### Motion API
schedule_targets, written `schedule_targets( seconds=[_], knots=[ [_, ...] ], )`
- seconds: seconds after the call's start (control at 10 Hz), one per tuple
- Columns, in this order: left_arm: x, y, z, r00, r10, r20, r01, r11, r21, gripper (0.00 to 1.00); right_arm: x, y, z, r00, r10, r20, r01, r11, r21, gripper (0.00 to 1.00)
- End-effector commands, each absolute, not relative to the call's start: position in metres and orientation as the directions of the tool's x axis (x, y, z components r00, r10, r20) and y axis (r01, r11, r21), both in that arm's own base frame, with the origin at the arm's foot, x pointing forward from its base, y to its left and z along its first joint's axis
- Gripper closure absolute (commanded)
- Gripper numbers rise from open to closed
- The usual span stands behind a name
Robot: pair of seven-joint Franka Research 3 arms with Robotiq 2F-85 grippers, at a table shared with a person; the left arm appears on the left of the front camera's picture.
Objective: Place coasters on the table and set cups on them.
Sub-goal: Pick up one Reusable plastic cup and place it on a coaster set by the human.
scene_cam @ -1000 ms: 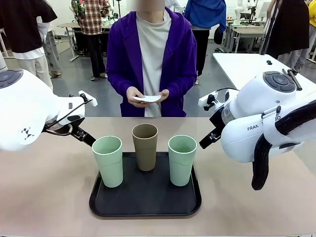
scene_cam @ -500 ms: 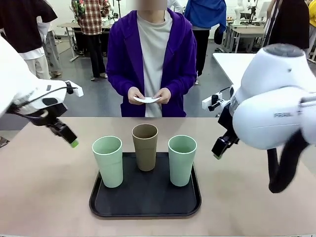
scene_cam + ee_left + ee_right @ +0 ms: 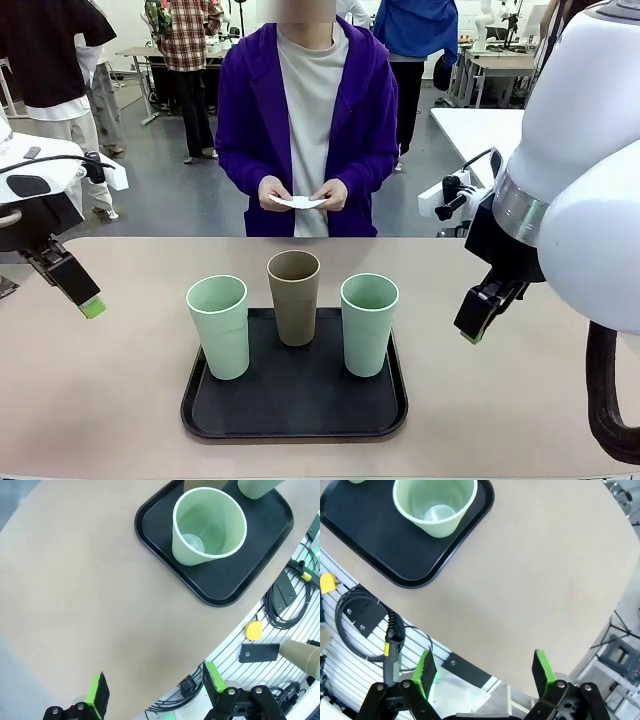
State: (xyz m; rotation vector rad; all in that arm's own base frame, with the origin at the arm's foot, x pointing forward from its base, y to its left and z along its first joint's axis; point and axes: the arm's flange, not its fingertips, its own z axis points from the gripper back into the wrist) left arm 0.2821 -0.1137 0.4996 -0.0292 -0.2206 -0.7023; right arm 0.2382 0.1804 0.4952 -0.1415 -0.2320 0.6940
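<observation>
Front view: cups [image 3: 294, 300] (trayed) between seemingly parted jaws.

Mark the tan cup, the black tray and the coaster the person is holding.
tan cup [image 3: 295, 312], front view, middle of its outer wall.
black tray [image 3: 300, 398], front view, bare floor near the front rim.
coaster [image 3: 299, 201], front view, middle of the white disc.

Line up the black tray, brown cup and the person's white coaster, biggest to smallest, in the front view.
1. black tray
2. brown cup
3. white coaster, though it is farther from the camera, so it looks smaller
</observation>
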Motion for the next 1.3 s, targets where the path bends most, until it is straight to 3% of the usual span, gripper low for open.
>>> schedule_targets(
  seconds=[0.0, 0.2, 0.3, 0.4, 0.5, 0.8, 1.2],
  knots=[
    [0.278, -0.113, 0.503, 0.743, -0.634, 0.214, 0.640, 0.766, 0.049, 0.00, 0.231, 0.183, 0.499, 0.738, 0.654, 0.168, -0.620, 0.754, -0.216, 0.00],
    [0.287, -0.082, 0.499, 0.777, -0.495, 0.389, 0.615, 0.729, -0.301, 0.00, 0.248, 0.134, 0.493, 0.772, 0.457, 0.441, -0.609, 0.729, 0.312, 0.00],
    [0.289, -0.056, 0.504, 0.797, -0.392, 0.459, 0.598, 0.613, -0.516, 0.00, 0.255, 0.093, 0.493, 0.859, 0.219, 0.463, -0.488, 0.624, 0.610, 0.00],
    [0.303, -0.029, 0.504, 0.826, -0.301, 0.477, 0.564, 0.466, -0.682, 0.00, 0.262, 0.059, 0.482, 0.894, 0.058, 0.445, -0.410, 0.508, 0.757, 0.00],
    [0.318, 0.003, 0.496, 0.864, -0.203, 0.460, 0.502, 0.317, -0.804, 0.00, 0.266, 0.026, 0.464, 0.925, -0.050, 0.377, -0.327, 0.400, 0.856, 0.00],
    [0.340, 0.100, 0.450, 0.957, -0.087, 0.277, 0.287, 0.137, -0.948, 0.00, 0.277, -0.046, 0.397, 0.973, -0.168, 0.155, -0.117, 0.219, 0.969, 0.00],
    [0.338, 0.120, 0.433, 0.984, 0.063, 0.168, 0.153, 0.202, -0.967, 0.00, 0.262, -0.094, 0.357, 0.951, -0.302, 0.067, -0.025, 0.138, 0.990, 0.00]
  ],
)
